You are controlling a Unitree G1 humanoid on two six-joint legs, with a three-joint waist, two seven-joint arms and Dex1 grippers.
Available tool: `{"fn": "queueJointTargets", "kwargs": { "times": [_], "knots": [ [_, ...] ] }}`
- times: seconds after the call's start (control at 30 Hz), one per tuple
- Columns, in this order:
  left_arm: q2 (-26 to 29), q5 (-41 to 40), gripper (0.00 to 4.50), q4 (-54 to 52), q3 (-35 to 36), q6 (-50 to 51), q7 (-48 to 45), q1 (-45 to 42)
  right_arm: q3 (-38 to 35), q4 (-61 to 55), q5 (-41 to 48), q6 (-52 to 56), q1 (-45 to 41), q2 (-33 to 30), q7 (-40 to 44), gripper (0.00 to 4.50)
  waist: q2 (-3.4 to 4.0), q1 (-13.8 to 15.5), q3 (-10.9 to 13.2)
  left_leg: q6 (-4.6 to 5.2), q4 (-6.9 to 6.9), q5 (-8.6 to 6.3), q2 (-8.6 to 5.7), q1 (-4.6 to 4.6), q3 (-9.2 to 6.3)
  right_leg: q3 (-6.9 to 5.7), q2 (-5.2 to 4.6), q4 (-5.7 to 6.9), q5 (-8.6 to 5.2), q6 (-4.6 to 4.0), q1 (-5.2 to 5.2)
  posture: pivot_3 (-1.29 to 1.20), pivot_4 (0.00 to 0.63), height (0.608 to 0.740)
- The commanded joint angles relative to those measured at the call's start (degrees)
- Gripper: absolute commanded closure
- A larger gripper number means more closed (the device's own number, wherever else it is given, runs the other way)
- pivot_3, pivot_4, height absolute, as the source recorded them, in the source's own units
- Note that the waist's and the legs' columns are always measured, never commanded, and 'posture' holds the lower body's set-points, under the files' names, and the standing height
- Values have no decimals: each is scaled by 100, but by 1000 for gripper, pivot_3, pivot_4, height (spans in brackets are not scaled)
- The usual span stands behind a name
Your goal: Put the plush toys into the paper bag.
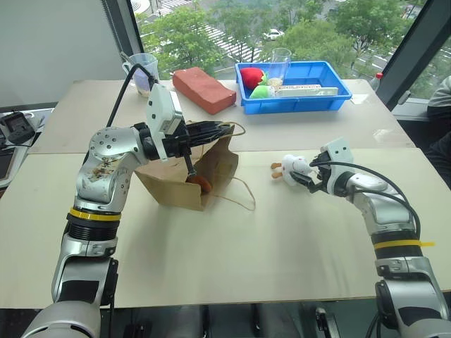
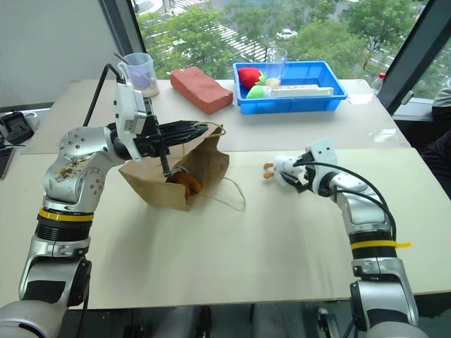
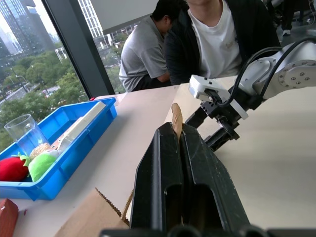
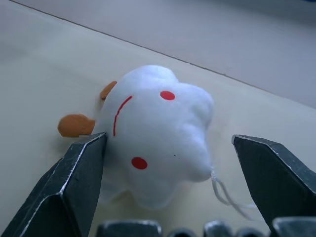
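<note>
Reaching from the right, the right gripper (image 4: 168, 168) has its fingers (image 4: 74, 182) spread wide on either side of the white toy (image 1: 294, 166), which lies on the table (image 1: 282, 239). One finger seems to touch its flank, the other stands clear. Closing off-centre could squeeze the soft body sideways so it pops out, or catch only the thin loop. Further left, the left gripper (image 1: 204, 129) is clamped shut on the bag (image 1: 211, 172) rim, holding the mouth up; a brown toy (image 1: 199, 183) sits in the opening. If the rim tears or slips, the mouth sags and the drop misses.
</note>
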Motion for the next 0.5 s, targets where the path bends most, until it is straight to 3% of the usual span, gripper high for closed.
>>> {"fn": "queueJointTargets", "kwargs": {
  "times": [0.03,0.37,0.4,0.5],
  "knots": [
    [75,5,4500,-158,111,-87,41,-23,-263,10,168,172,-94,-12,39,842,0,12,0,0,0,0,0,0,0,0,0,0,0,0,1,0,150,740],
    [116,-1,4500,-189,107,-76,73,-2,-346,-139,339,156,-83,87,77,4224,0,15,0,2,0,-1,0,0,-2,-1,0,-2,0,0,1,0,150,740],
    [114,-4,4500,-191,103,-69,74,-9,-365,-304,450,234,-105,112,133,4483,0,14,0,2,0,-1,0,0,-1,-1,0,-2,0,0,1,0,150,740],
    [106,-12,4500,-183,85,-63,65,-33,-378,-937,935,773,-196,305,304,4483,0,10,0,2,-1,-1,1,-1,-2,-1,1,-2,0,0,0,0,150,740]
  ]
}}
